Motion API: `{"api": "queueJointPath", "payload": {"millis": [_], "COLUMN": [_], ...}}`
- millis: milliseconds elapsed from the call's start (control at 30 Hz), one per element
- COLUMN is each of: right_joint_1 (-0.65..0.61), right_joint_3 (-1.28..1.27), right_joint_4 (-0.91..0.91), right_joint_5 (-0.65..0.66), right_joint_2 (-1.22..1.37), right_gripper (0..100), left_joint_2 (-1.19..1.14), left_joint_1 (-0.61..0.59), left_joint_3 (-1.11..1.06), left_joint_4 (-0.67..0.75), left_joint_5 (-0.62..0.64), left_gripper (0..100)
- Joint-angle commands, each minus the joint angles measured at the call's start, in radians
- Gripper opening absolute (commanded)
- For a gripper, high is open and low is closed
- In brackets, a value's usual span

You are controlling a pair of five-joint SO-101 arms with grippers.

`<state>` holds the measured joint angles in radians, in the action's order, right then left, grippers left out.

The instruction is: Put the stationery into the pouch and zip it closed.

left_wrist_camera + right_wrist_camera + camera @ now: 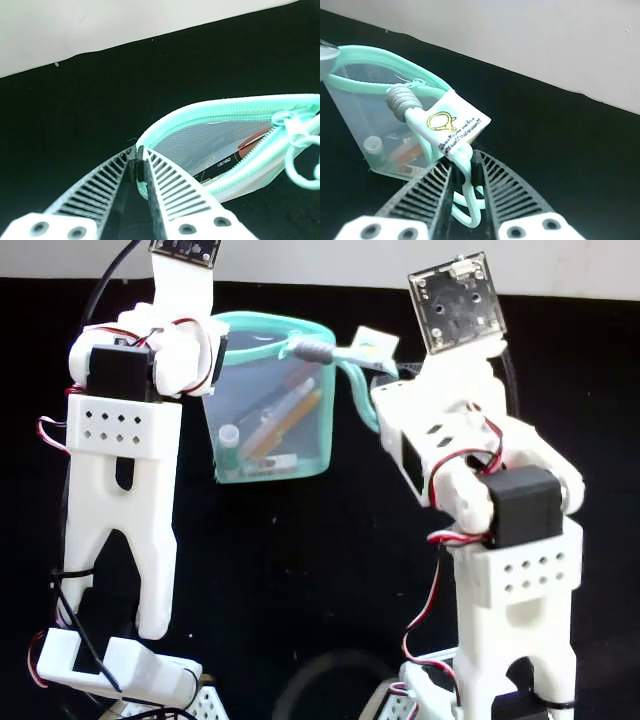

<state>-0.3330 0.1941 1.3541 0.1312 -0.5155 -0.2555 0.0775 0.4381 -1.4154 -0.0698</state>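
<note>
High view: the pouch (pixel 268 440) hangs above the black table (pixel 300 570) between both arms, with stationery (pixel 280 415) inside. The left gripper (pixel 213 358) is at one upper corner and the right gripper (pixel 388 380) is just past the other.

Left wrist view: the left gripper (pixel 136 156) is pinched together on the end of the pouch rim, and the pouch mouth is unzipped.

Right wrist view: the right gripper (pixel 465 162) is clamped on the pouch's cord (pixel 466 210), just beside its tag (pixel 454 125).

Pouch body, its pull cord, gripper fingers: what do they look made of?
Pouch: translucent, matte fine mesh, likely nylon; pens show through it. Cord: mint, smooth, round, probably rubbery plastic; it loops limply in the right gripper. Fingers: matte whitish ribbed plastic, seemingly printed.
</note>
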Motion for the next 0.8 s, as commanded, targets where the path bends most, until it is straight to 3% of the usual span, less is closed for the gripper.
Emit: {"api": "queueJointPath", "payload": {"millis": [0,267,533,767], "right_joint_1": [-0.012,0.015,0.179,0.191], "right_joint_3": [0.074,0.09,0.084,0.081], "right_joint_4": [0.036,0.028,-0.064,-0.099], "right_joint_5": [-0.055,-0.222,-0.222,-0.219], "right_joint_2": [-0.025,-0.024,-0.025,-0.024], "right_gripper": [0.5,0.5,0.5,0.5], "left_joint_2": [-0.183,-0.183,-0.173,-0.171], "left_joint_1": [0.068,0.07,0.068,0.085], "left_joint_3": [-0.097,-0.101,-0.096,0.087], "left_joint_4": [-0.025,-0.025,0.012,0.021], "left_joint_5": [-0.005,-0.003,-0.006,-0.003], "left_gripper": [1,1,1,1]}}
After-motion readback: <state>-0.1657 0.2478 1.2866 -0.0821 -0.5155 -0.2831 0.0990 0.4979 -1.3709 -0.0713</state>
